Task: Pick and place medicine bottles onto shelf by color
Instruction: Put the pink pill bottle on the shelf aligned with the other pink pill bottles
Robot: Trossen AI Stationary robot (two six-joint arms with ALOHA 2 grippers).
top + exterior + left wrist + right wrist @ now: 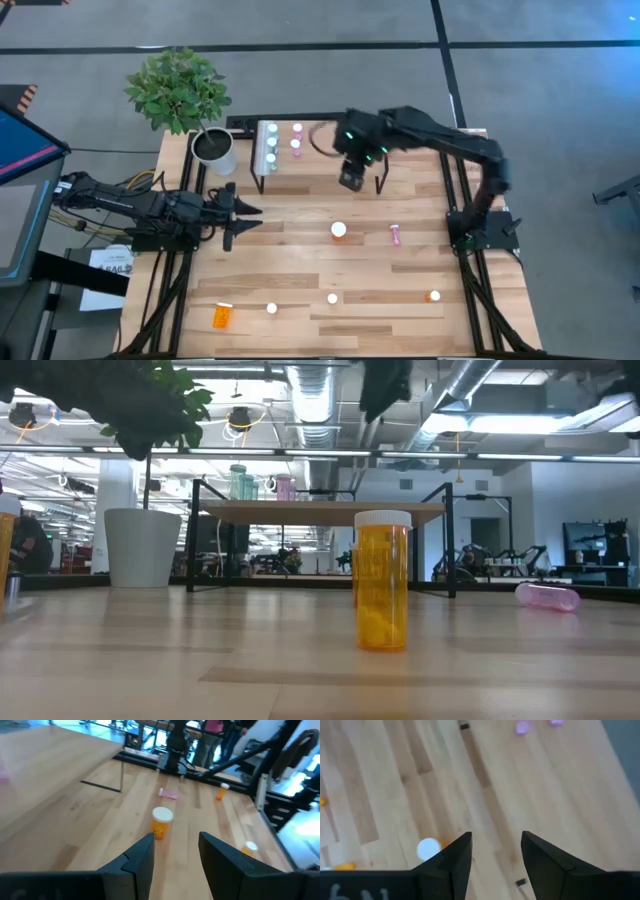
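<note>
Hovering over the shelf (330, 140), the right gripper (352, 178) has its fingers apart w/ nothing between. Left gripper (238, 213) waits near the bench's left edge, also parted & empty. Teal and pink bottles (270, 145) stand upright at the shelf's left end. Orange bottle (339, 231) upright mid-bench; pink bottle (395, 235) on its side, long axis front-to-back

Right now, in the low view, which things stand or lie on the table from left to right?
White plant pot → shelf with its bottles on top → upright orange bottle in front of it → pink bottle lying on its side.
</note>
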